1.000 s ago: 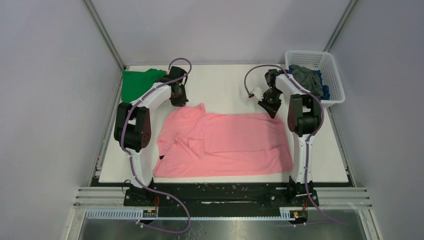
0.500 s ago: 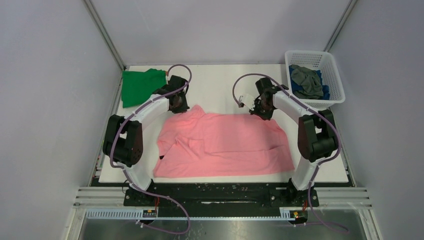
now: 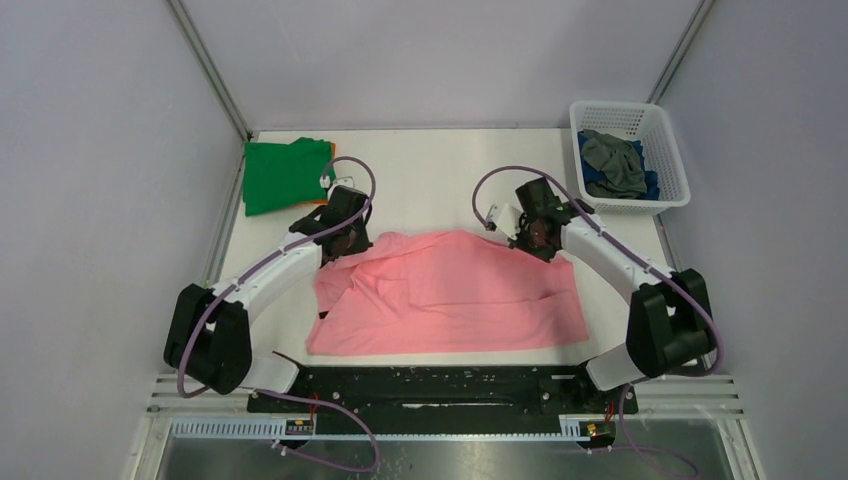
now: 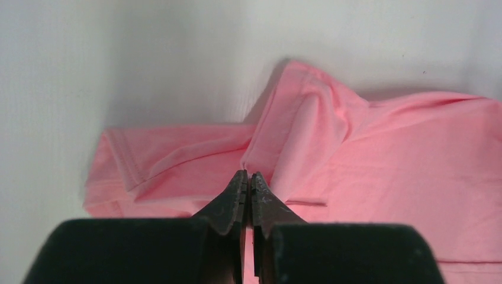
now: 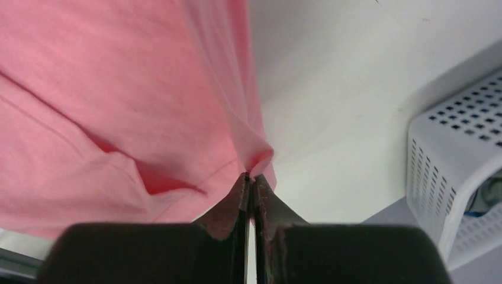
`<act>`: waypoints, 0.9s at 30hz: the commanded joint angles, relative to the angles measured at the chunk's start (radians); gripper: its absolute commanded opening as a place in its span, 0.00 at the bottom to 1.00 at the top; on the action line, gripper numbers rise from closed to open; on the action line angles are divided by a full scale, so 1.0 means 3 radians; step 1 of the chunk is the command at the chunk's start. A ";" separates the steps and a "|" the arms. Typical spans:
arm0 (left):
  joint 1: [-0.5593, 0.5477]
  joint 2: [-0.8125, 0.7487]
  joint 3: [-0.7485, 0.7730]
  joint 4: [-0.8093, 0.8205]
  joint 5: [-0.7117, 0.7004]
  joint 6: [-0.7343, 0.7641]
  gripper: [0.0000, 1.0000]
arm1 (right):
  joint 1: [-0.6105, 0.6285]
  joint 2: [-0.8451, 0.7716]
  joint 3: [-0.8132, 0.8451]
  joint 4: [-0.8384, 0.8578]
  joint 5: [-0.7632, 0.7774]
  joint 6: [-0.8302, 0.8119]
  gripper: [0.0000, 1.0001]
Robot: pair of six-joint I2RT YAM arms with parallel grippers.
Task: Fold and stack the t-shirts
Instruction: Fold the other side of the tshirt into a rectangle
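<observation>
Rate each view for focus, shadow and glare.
Top external: evenly lit, sharp, no glare on the table. Left wrist: a soft shadow edges the pink t-shirt; the left gripper body is near-black and blurred. Right wrist: the t-shirt close up looks soft, the basket holes crisp.

No text, label, brand mark, number or sign can be read in any view. The pink t-shirt [image 3: 450,290] and the white basket [image 3: 673,160] show plain, unmarked surfaces as far as the pictures resolve them.
</observation>
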 commanded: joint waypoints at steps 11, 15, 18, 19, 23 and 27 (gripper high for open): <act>0.0065 -0.0713 -0.0265 0.0384 -0.0926 0.0051 0.00 | 0.0017 -0.0829 -0.0386 0.0050 0.0525 0.0488 0.00; 0.0166 -0.0511 -0.0067 0.0526 -0.0836 0.0222 0.00 | 0.0017 -0.0893 -0.0399 0.0121 0.0615 0.0476 0.00; 0.0167 -0.0379 0.0036 0.0446 -0.0810 0.0234 0.00 | 0.0017 -0.0917 -0.0421 0.0172 0.0621 0.0473 0.00; 0.0167 -0.0374 0.0014 0.0420 -0.0814 0.0205 0.00 | 0.0017 -0.0929 -0.0434 0.0169 0.0625 0.0477 0.00; 0.0167 -0.0556 -0.0237 0.0441 -0.0762 0.0077 0.00 | 0.0017 -0.0973 -0.0503 0.0142 0.0682 0.0593 0.00; 0.0166 -0.0900 -0.0538 0.0474 -0.0707 -0.0038 0.00 | 0.0017 -0.1082 -0.0595 0.0086 0.0575 0.0861 0.00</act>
